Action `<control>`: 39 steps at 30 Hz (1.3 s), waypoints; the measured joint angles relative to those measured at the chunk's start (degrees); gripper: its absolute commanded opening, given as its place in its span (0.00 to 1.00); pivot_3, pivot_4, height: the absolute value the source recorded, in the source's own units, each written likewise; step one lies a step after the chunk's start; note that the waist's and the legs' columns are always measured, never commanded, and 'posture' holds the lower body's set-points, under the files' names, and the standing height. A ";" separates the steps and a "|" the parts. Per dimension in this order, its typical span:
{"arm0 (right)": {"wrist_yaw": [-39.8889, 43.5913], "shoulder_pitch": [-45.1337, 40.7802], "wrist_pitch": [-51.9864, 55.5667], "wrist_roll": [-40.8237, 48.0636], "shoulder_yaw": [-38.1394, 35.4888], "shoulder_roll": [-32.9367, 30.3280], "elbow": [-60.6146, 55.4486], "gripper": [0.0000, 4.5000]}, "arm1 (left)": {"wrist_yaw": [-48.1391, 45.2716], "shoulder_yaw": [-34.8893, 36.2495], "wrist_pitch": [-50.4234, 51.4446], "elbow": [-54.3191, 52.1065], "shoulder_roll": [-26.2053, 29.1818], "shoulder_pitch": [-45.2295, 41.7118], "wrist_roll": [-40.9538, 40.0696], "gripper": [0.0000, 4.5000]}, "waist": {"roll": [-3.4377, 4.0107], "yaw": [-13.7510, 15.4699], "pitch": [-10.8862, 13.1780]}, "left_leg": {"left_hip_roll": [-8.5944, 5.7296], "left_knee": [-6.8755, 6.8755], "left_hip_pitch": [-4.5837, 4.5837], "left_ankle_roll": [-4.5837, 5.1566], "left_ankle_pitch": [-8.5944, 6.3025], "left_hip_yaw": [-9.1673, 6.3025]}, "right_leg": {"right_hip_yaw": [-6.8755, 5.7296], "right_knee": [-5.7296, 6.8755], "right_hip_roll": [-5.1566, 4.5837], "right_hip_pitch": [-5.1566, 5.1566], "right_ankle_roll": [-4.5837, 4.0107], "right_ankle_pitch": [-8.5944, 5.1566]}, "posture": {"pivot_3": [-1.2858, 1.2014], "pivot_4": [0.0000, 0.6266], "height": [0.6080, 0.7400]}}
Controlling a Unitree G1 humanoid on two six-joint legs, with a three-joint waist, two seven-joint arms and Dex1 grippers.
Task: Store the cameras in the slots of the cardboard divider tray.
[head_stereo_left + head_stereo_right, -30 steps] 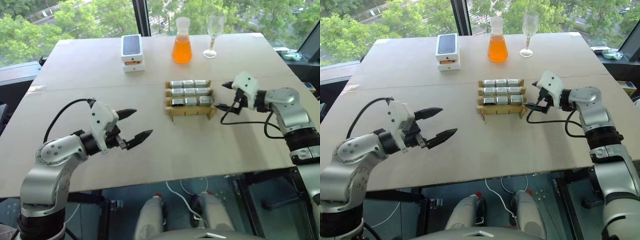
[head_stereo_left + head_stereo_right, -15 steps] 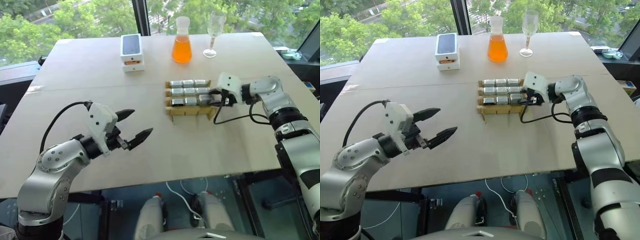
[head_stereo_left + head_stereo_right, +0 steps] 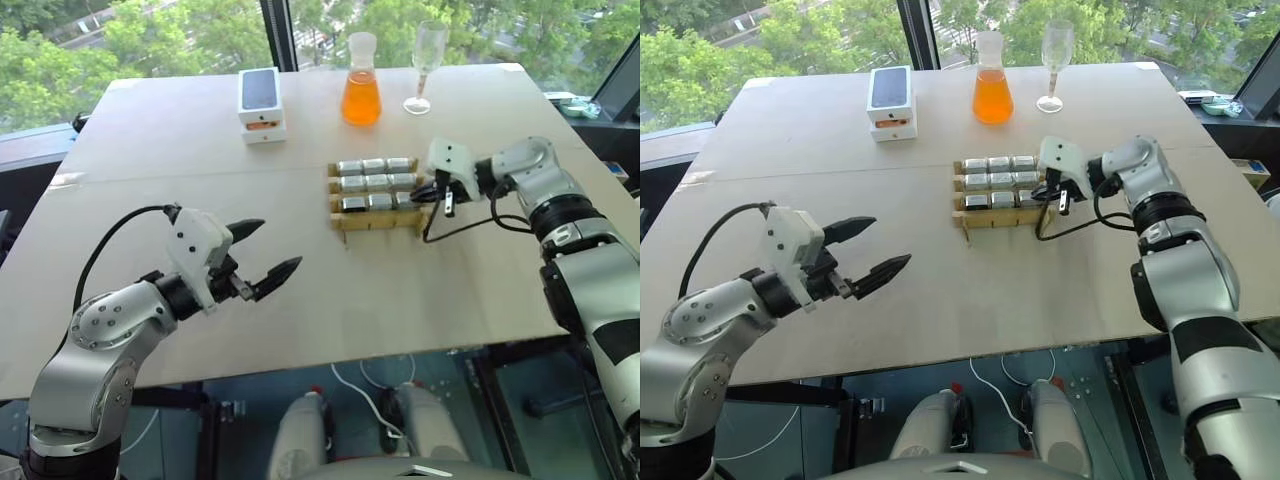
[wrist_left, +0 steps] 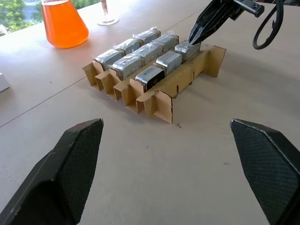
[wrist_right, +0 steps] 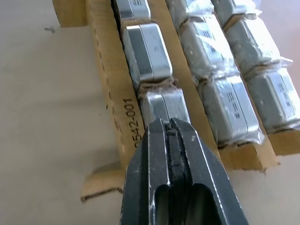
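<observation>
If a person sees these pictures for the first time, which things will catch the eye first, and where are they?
The cardboard divider tray sits mid-table with all nine cameras in its slots. The right end effector, shut, presses its tip onto the camera at the tray's near right corner. Behind stand a flask of orange liquid, a wine glass and stacked white phone boxes; the left end effector hangs open over bare table.

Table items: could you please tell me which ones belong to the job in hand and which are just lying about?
Job in hand:
- cameras
- cardboard divider tray
- right pincer, shut, tips at the near row's end camera

Lying about:
- white phone boxes
- orange flask
- wine glass
</observation>
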 measured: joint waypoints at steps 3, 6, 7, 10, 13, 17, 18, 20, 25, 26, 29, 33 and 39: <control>0.48 -0.38 -0.27 -0.27 -0.28 0.12 0.36 0.00 | 0.16 0.00 -0.19 0.00 0.10 0.20 -0.01 1.00 | 0.00 0.05 0.00 | -0.01 -0.01 -0.01 0.00 0.00 0.00 | -0.01 -0.01 -0.02 0.00 0.00 0.00 | 0.52 0.24 1.00; 2.38 -0.46 -1.53 -0.26 -0.71 -0.04 0.35 0.20 | 0.27 -0.03 -0.51 0.00 0.09 0.53 0.00 1.00 | 0.01 0.04 0.00 | -0.01 -0.02 -0.01 0.00 0.00 0.00 | -0.02 -0.02 -0.02 0.00 0.00 0.00 | 0.52 0.24 1.00; 3.01 -0.45 -1.75 -0.26 -0.74 -0.24 0.35 0.30 | 0.29 -0.06 -0.63 0.00 0.09 0.67 0.01 1.00 | 0.01 0.05 0.01 | -0.01 -0.02 -0.01 0.00 0.00 -0.01 | -0.02 -0.02 -0.02 0.00 0.00 0.00 | 0.52 0.24 1.00; 4.13 -0.17 -1.87 0.82 -2.92 -1.45 0.02 0.66 | 0.53 -0.47 -1.03 0.10 -0.34 1.97 0.04 1.00 | 0.02 0.05 0.01 | -0.01 -0.03 -0.01 0.00 0.00 -0.01 | -0.02 -0.02 -0.02 0.00 0.00 0.00 | 0.52 0.24 1.00; 6.66 2.12 -0.66 3.33 -5.56 -3.10 -2.50 0.75 | 0.81 -0.51 -2.07 0.41 -1.01 3.14 0.09 1.00 | 0.02 0.13 0.01 | 0.00 -0.05 0.00 0.00 -0.01 -0.02 | -0.04 -0.04 -0.03 0.01 0.00 0.00 | 0.52 0.24 1.00; 10.82 8.68 3.04 7.84 -9.04 -4.81 -8.31 0.75 | 1.68 -0.57 -3.69 0.46 -3.50 4.81 0.15 1.00 | 0.02 0.20 0.01 | -0.01 -0.08 -0.02 0.02 -0.01 -0.02 | -0.06 -0.07 -0.06 0.01 0.00 0.00 | 0.52 0.24 1.00; 11.68 12.45 5.08 10.52 -11.01 -5.45 -12.48 0.75 | 2.26 -0.83 -4.81 0.45 -4.43 5.91 0.42 1.00 | 0.02 0.22 0.01 | -0.01 -0.09 0.00 0.02 -0.02 -0.02 | -0.07 -0.07 -0.08 0.02 0.00 0.00 | 0.52 0.24 1.00; 12.01 19.22 7.82 15.56 -15.13 -6.14 -19.63 0.75 | 3.22 -1.78 -5.87 0.51 -6.18 8.29 1.32 1.00 | 0.02 0.39 0.00 | -0.02 -0.18 0.00 0.02 -0.02 -0.06 | -0.11 -0.14 -0.09 0.04 0.00 0.00 | 0.52 0.24 1.00; 6.99 40.63 12.86 23.40 -22.01 -7.13 -38.70 0.75 | 5.24 -5.02 -10.89 2.92 -9.84 13.69 5.73 1.00 | 0.07 0.77 0.00 | -0.03 -0.37 0.00 0.11 -0.08 -0.08 | -0.19 -0.29 -0.11 0.04 0.03 -0.01 | 0.52 0.24 1.00; 5.70 43.05 12.90 24.10 -22.78 -7.09 -40.89 0.75 | 5.52 -5.07 -11.72 3.41 -10.62 13.91 5.98 1.00 | 0.08 0.73 0.00 | -0.03 -0.38 0.02 0.25 -0.16 -0.07 | -0.18 -0.29 -0.10 0.04 0.03 -0.01 | 0.52 0.24 1.00; -0.21 52.10 11.73 25.59 -25.67 -6.42 -49.03 0.75 | 5.75 -6.41 -16.02 6.30 -11.69 14.24 8.24 1.00 | 0.09 0.59 -0.01 | -0.02 -0.44 0.09 0.31 -0.19 -0.05 | -0.17 -0.31 -0.03 0.05 0.12 -0.06 | 0.52 0.24 1.00; -5.68 60.60 9.06 26.74 -27.29 -4.80 -55.04 0.75 | 5.57 -7.41 -19.95 10.75 -12.67 13.56 10.08 1.00 | 0.09 0.65 -0.02 | 0.00 -0.44 0.12 0.31 -0.19 -0.07 | -0.16 -0.28 0.05 0.05 0.30 -0.16 | 0.52 0.24 1.00; -10.46 66.37 7.48 27.60 -28.35 -4.41 -59.46 0.75 | 3.28 -9.11 -24.91 16.50 -12.49 12.70 11.52 1.00 | 0.11 0.62 -0.03 | 0.00 -0.44 0.10 0.32 -0.20 -0.05 | -0.13 -0.30 0.08 0.04 0.30 -0.16 | 0.52 0.24 1.00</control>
